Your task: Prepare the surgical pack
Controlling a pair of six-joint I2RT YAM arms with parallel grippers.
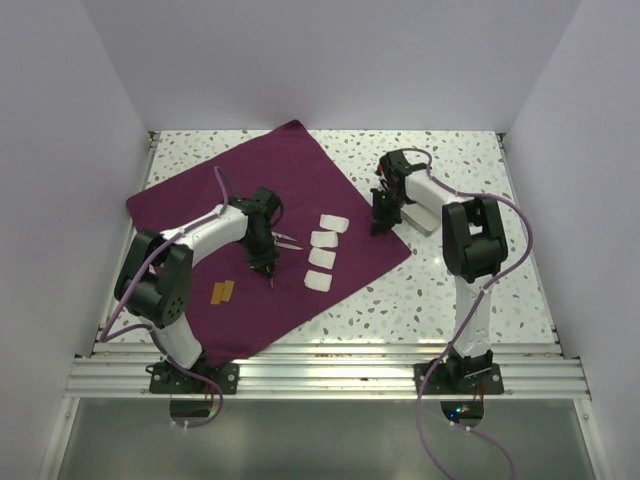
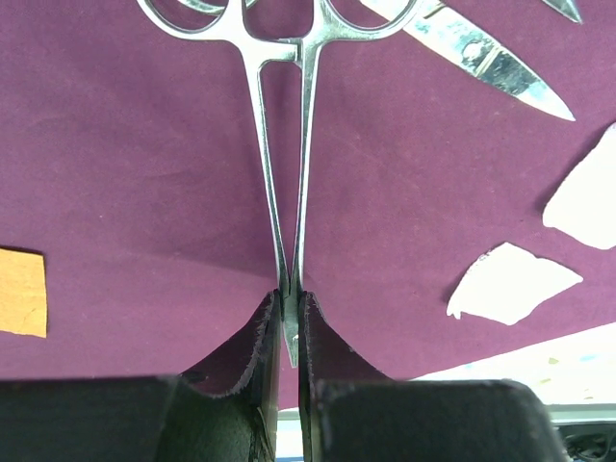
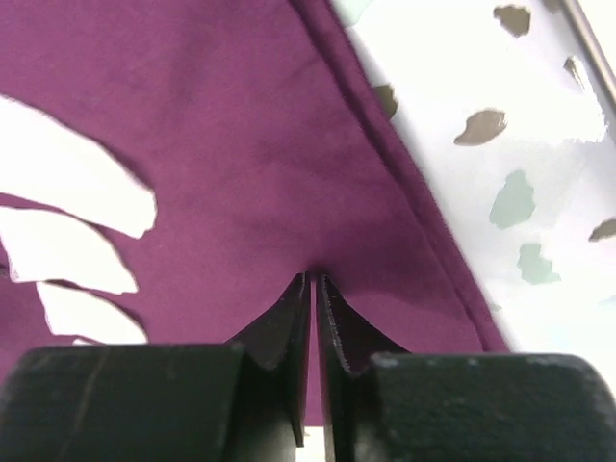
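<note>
The surgical pack is a large purple-maroon cloth (image 1: 190, 205) spread flat on the speckled table. It also fills most of the left wrist view (image 2: 125, 154) and the right wrist view (image 3: 241, 144). My left gripper (image 1: 266, 262) is shut on the tip of steel forceps (image 2: 281, 173), which lie on the cloth with their ring handles pointing away from it (image 2: 291, 310). My right gripper (image 1: 380, 222) is shut, with its tips down at the cloth just inside its right edge (image 3: 315, 281). I see nothing between its jaws.
Several white gauze pads (image 1: 322, 250) lie in a row on the cloth between the arms. Steel scissors (image 2: 481, 63) lie beside the forceps. An orange strip (image 1: 222, 291) lies on the cloth at the left. A pale object (image 1: 428, 218) sits behind the right arm.
</note>
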